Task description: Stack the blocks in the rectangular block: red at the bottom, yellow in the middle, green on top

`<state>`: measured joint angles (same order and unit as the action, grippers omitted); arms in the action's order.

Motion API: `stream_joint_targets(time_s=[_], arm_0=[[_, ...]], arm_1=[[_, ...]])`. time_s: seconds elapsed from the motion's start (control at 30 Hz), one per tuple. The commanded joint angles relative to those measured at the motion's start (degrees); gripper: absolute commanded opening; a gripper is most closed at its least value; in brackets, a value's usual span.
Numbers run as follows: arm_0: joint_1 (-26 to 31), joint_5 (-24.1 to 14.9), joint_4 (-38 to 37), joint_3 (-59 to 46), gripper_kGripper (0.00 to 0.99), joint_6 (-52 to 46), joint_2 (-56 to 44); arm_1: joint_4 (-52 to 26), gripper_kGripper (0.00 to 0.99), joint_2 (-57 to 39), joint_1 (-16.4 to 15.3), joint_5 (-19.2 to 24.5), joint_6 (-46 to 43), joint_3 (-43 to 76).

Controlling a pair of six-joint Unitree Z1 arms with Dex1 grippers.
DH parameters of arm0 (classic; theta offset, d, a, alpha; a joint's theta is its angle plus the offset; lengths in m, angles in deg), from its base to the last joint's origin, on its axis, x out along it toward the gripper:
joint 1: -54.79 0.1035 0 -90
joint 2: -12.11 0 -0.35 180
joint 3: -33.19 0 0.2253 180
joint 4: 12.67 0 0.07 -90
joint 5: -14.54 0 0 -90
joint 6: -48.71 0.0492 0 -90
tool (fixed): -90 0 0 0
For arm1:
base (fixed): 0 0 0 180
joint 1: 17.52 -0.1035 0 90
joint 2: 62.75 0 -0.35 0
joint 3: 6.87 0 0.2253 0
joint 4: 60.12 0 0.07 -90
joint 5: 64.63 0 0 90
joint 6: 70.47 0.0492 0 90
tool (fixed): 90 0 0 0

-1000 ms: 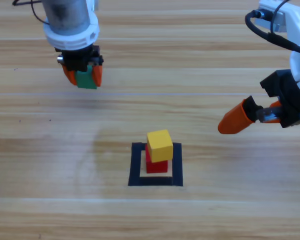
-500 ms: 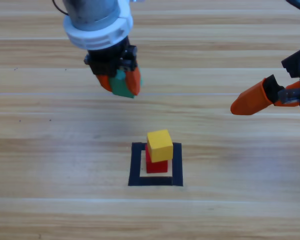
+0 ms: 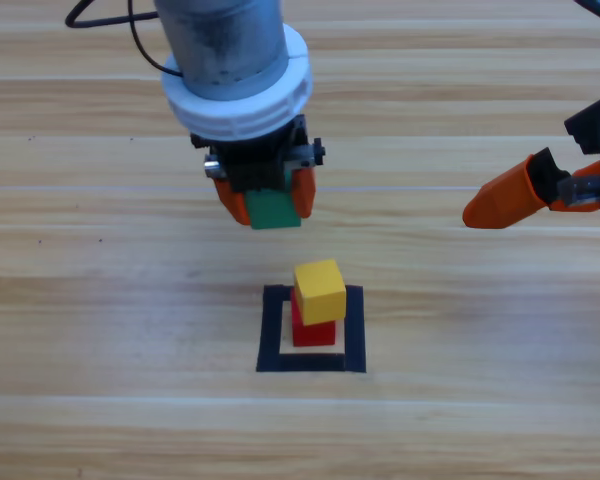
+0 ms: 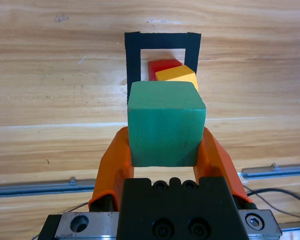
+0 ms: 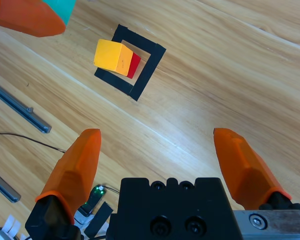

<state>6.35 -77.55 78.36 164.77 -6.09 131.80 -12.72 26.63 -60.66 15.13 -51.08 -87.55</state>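
Note:
The yellow cube (image 3: 319,290) rests on the red cube (image 3: 313,326) inside the black tape rectangle (image 3: 312,362). My left gripper (image 3: 268,205) is shut on the green cube (image 3: 274,210) and hangs in the air just above and left of the stack. In the left wrist view the green cube (image 4: 166,123) fills the space between the orange jaws, with the yellow cube (image 4: 177,76), red cube (image 4: 163,66) and rectangle (image 4: 135,60) beyond it. My right gripper (image 3: 495,205) waits open at the right edge; its wrist view shows the stack (image 5: 112,56) far off.
Bare wooden table surrounds the tape outline. Metal rails (image 4: 270,173) and cables run across the lower part of the left wrist view. A rail (image 5: 17,106) also shows in the right wrist view.
My left gripper has carried the green cube rightward and toward the stack. The right gripper drew back to the right edge a second ago and has held still since.

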Motion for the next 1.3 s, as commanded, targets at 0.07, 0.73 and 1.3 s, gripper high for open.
stream_joint_targets(time_s=[0.07,0.73,1.3], arm_0=[[-4.4,-1.9,0.5,0.2,0.0,-2.4,1.2],[-4.8,-1.5,2.4,6.1,0.0,4.3,10.6],[-4.6,-1.9,2.3,5.9,0.0,4.5,12.1]], arm_1=[[0.5,0.99,-0.6,1.5,-1.1,-0.4,1.5],[0.5,0.99,-0.7,1.7,-1.2,-0.8,1.7],[0.5,0.99,-0.5,1.7,-1.1,-1.5,1.7]])
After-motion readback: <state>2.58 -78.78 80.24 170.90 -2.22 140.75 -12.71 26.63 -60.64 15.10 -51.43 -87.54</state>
